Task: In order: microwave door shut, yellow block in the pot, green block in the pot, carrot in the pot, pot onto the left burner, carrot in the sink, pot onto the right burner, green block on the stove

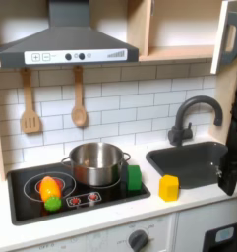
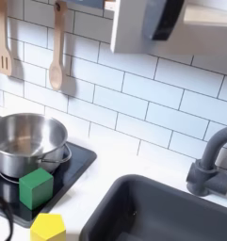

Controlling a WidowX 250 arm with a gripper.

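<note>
The microwave door (image 1: 226, 37) stands swung open at the top right of the first exterior view, and its white frame and black handle (image 2: 164, 19) show at the top of the second exterior view. The steel pot (image 1: 95, 162) (image 2: 25, 141) sits on the stove (image 1: 110, 197) (image 2: 79, 160), on the burner at the first exterior view's right. The carrot (image 1: 49, 189) lies on the other burner. The green block (image 1: 134, 178) (image 2: 35, 186) stands beside the pot. The yellow block (image 1: 168, 187) (image 2: 47, 227) rests on the counter. My gripper (image 1: 231, 169) is a dark shape over the sink (image 1: 189, 162) (image 2: 153, 212); its fingers are unclear.
A black faucet (image 1: 194, 113) (image 2: 214, 160) curves behind the sink. A wooden spatula (image 1: 29, 103) and a spoon (image 1: 79, 98) (image 2: 56, 47) hang on the tiled wall under the grey range hood (image 1: 66, 44). White counter runs along the front.
</note>
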